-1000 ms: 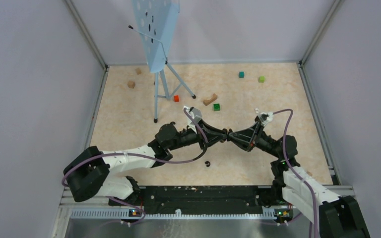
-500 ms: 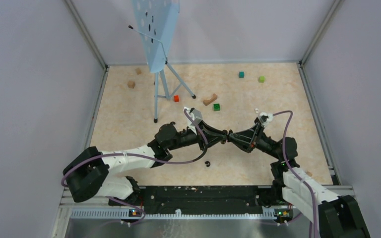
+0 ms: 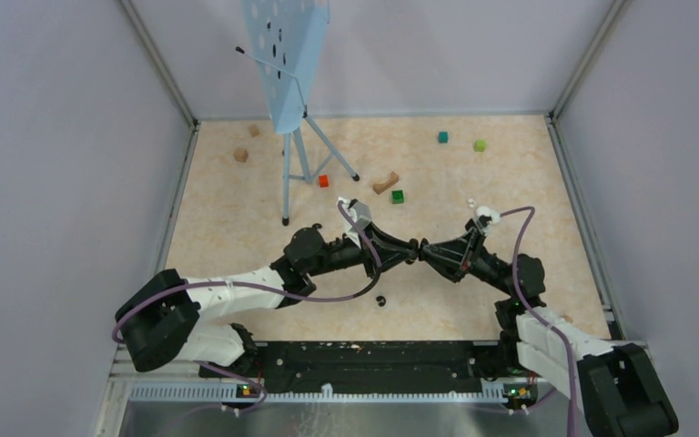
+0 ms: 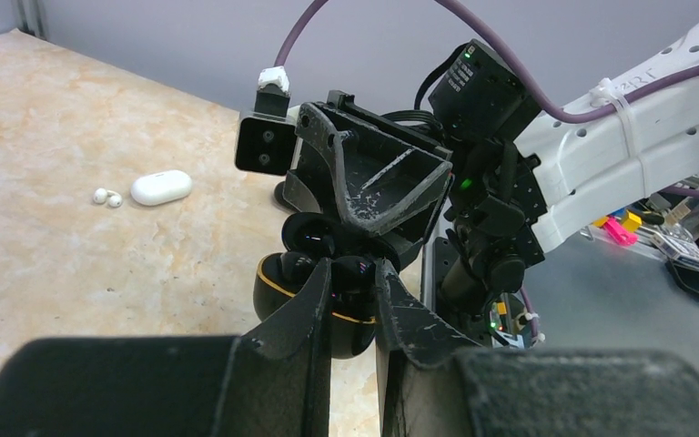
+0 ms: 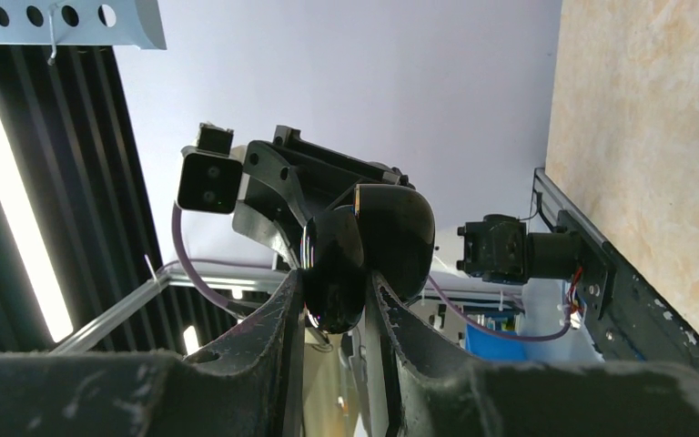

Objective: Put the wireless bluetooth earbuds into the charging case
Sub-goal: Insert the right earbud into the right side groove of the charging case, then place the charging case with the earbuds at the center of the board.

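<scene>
My two grippers meet tip to tip above the table's middle. My right gripper is shut on the glossy black charging case, which has a gold rim and stands open. My left gripper is shut on a black earbud that sits at the case's opening. A second black earbud lies in the case beside it. Another small black bud lies on the table below the grippers. A white earbud pair lies next to a white case.
A blue music stand on a tripod stands at the back left. Green, red, teal and wooden blocks are scattered across the far half. Walls enclose the table on three sides.
The grippers stay pressed together at the same spot. The right arm's elbow and cable have shifted slightly.
</scene>
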Robot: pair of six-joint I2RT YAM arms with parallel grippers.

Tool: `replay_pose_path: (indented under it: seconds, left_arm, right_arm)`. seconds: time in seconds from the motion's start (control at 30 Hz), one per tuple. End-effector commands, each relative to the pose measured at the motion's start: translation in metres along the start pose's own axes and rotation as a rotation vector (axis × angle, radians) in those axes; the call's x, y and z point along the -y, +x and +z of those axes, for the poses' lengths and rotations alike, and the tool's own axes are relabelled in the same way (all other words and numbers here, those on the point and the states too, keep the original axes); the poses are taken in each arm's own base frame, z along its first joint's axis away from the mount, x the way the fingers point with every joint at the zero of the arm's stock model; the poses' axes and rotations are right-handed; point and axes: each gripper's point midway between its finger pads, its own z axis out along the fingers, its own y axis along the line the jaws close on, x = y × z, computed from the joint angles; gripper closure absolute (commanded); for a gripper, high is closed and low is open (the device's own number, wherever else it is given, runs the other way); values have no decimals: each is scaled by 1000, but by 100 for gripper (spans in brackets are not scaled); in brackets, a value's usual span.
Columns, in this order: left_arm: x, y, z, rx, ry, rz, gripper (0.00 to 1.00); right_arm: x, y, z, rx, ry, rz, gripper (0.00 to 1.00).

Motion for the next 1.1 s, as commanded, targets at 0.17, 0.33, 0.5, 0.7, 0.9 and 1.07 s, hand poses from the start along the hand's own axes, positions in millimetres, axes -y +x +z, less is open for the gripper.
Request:
replay_pose_path:
  seconds: [0.17, 0.33, 0.5, 0.7, 0.9, 1.07]
  left_arm:
    - [10, 0, -4, 1, 42, 22, 83]
    - [8, -2, -4, 1, 29, 21, 75]
    - [8, -6, -2, -1, 25, 18, 62]
    - [10, -15, -2, 13, 19, 18, 45]
    - [9, -26, -4, 24, -12, 21, 21]
    - [-1, -33, -12, -3, -109, 37, 1]
  right_arm:
    - [-29, 4, 0, 0, -114, -49, 100]
    - [-29, 4, 0, -2, -108, -53, 100]
    - [-27, 4, 1, 0, -98, -57, 100]
    - [-20, 3, 0, -1, -74, -64, 100]
    - [-10, 4, 0, -4, -24, -93, 100]
    - [9, 1, 1, -2, 67, -140, 100]
